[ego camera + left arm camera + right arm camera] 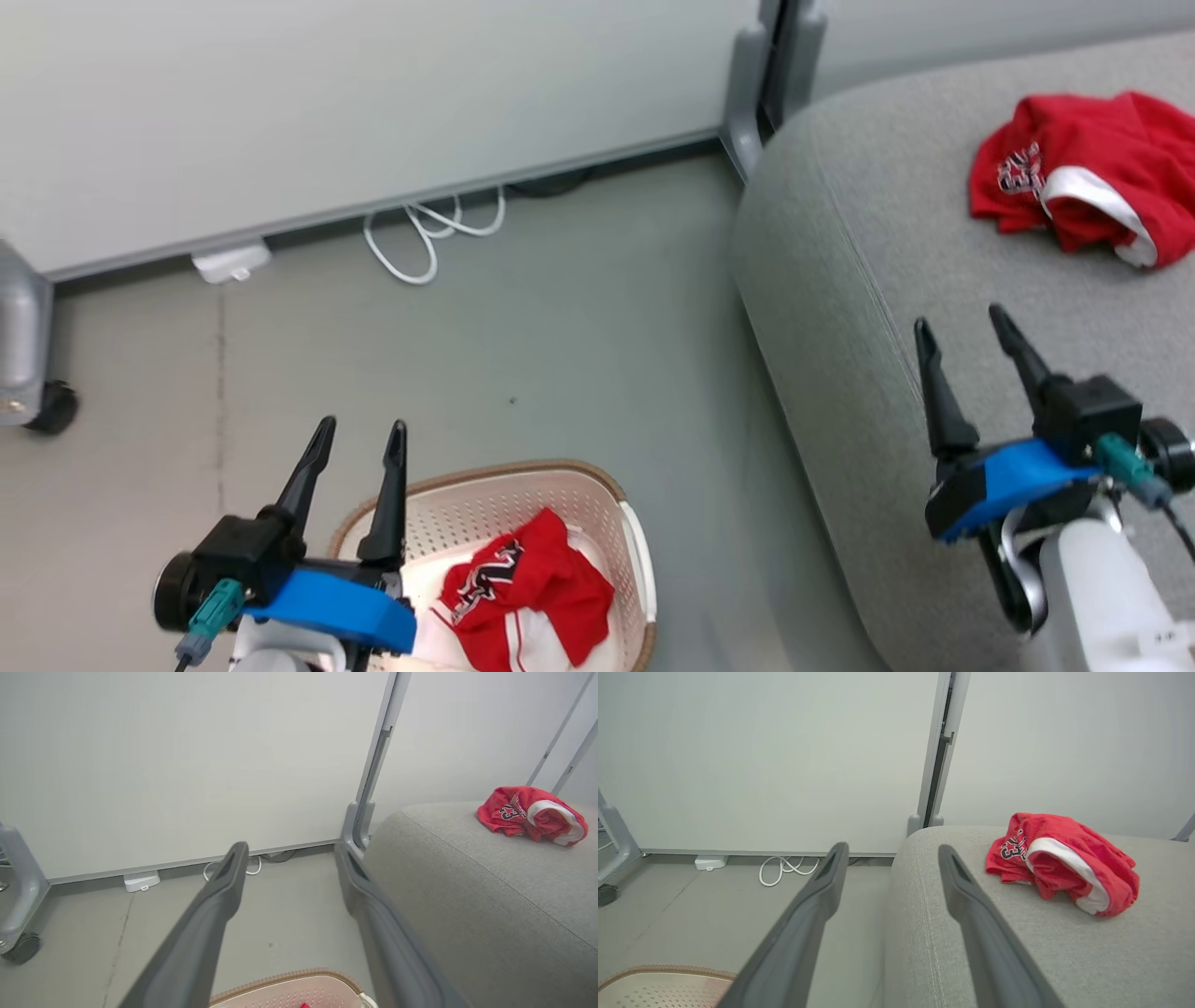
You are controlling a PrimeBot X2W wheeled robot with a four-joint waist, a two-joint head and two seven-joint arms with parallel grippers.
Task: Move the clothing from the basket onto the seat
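Clothing (523,588) lies in basket (485,509) at six, another garment (1083,177) on seat (840,308) at two; my left gripper (363,425) and right gripper (960,315) gape empty.

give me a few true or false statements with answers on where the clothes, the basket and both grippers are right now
1. A crumpled red garment with white trim lies on the grey fabric sofa. True.
2. The cream perforated plastic basket with a brown rim is empty. False: a red and white garment lies in it.
3. The left gripper is shut on cloth. False: it is open and holds nothing.
4. The right gripper is open, over the sofa in the head view. True.
5. A white cable lies on the sofa. False: it lies on the floor by the wall.
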